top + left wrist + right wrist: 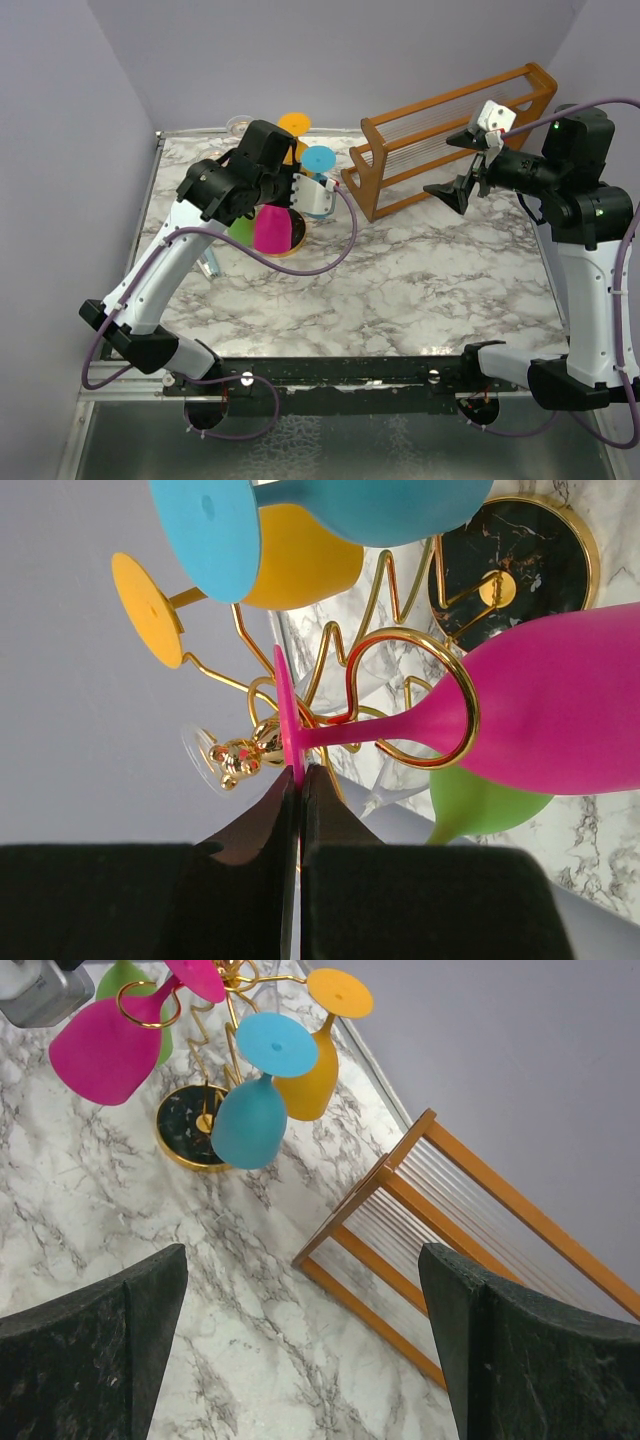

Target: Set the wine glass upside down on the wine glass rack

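The magenta wine glass (560, 700) hangs bowl-down, its stem inside a gold ring arm (462, 685) of the wine glass rack, whose dark gold-rimmed base (520, 550) stands on the marble. My left gripper (300, 775) is shut on the thin edge of the glass's foot. In the top view the left gripper (296, 196) is over the magenta glass (272, 228) at the back left. My right gripper (465, 165) is open and empty, raised beside the wooden rack; its wrist view shows its jaws wide apart (303, 1260) and the magenta glass (100, 1045) far off.
Blue (250, 1115), yellow (310, 1085) and green (485, 805) glasses hang on the same gold rack, plus a clear one (200, 755). A large orange-brown slatted wooden rack (450, 130) stands at the back right. Grey walls close the left, back and right sides.
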Controlling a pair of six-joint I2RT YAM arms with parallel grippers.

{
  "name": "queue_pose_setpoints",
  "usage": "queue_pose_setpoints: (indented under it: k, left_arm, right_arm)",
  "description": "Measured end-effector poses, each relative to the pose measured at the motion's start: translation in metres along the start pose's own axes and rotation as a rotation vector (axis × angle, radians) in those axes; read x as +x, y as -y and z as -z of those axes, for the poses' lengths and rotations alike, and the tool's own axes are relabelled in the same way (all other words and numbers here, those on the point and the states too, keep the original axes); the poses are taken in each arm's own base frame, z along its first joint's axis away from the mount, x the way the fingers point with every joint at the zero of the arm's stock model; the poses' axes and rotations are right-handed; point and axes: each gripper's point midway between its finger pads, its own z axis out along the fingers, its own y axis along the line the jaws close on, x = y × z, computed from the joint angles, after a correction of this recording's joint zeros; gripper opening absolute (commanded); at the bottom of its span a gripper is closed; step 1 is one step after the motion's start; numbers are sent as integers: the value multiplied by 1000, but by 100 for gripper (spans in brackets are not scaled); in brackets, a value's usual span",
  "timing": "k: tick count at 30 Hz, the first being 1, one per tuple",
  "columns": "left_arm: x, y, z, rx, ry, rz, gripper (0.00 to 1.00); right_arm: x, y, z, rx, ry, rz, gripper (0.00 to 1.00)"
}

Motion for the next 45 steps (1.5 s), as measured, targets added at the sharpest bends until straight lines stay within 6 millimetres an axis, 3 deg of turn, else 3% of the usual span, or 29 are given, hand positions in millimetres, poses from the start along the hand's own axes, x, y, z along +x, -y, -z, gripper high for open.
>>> queue_pose_setpoints:
  k: [45]
  left_arm:
    - [-17,13,3,55,82,11,0]
  right_arm:
    - [1,0,1,-10,7,5,99]
